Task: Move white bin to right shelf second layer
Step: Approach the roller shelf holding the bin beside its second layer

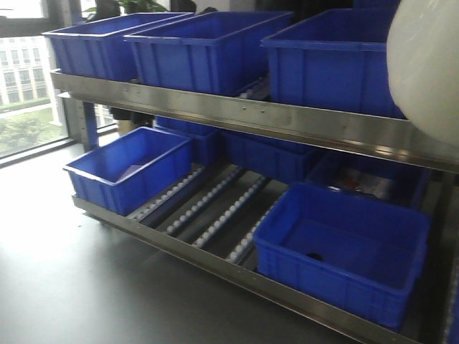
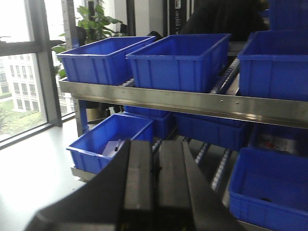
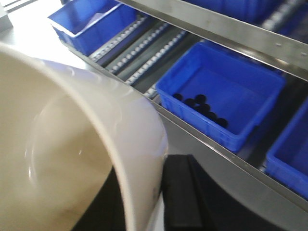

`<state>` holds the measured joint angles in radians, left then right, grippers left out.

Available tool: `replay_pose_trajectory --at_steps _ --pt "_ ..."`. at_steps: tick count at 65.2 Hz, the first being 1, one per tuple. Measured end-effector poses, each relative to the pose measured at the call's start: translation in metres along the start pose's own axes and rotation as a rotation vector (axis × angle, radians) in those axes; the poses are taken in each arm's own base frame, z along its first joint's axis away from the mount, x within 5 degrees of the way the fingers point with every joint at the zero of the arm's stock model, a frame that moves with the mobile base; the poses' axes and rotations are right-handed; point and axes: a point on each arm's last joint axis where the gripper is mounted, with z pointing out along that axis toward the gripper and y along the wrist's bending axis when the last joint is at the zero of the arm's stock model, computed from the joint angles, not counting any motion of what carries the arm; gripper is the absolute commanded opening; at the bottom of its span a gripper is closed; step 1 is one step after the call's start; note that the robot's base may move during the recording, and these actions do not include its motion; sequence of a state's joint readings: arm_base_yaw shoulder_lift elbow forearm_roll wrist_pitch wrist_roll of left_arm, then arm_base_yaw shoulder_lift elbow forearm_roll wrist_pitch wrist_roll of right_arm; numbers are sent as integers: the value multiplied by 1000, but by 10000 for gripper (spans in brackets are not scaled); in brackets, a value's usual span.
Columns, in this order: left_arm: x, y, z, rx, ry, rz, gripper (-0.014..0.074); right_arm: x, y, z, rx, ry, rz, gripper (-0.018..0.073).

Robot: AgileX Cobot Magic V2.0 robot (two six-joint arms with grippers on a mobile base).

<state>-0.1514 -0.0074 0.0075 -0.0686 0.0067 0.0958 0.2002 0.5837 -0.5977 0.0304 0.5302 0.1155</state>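
The white bin [image 1: 428,64] hangs in the air at the top right of the front view, level with the upper rack level and its riveted steel front bar [image 1: 251,113]. It covers part of the rightmost blue crate [image 1: 326,61]. In the right wrist view the bin [image 3: 72,144] fills the left half. My right gripper [image 3: 150,190] is shut on its wall, one finger inside and one finger [image 3: 180,192] outside. My left gripper [image 2: 155,144] is shut and empty, facing the rack. White rollers [image 1: 252,90] show between the upper crates.
Three blue crates [image 1: 208,46] stand on the upper level. The lower roller level [image 1: 215,208] holds a crate at the left [image 1: 129,168] and one at the right [image 1: 344,247], which has dark round parts in it [image 3: 202,103]. More crates sit behind. A window is at the left.
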Motion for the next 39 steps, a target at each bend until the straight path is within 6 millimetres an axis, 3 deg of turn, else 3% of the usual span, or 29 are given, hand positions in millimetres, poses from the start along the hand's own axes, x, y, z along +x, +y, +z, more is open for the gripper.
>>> replay_pose_trajectory --at_steps 39 --pt "0 0 0 0 0 0 85 0 0 0 0 0 0 25"
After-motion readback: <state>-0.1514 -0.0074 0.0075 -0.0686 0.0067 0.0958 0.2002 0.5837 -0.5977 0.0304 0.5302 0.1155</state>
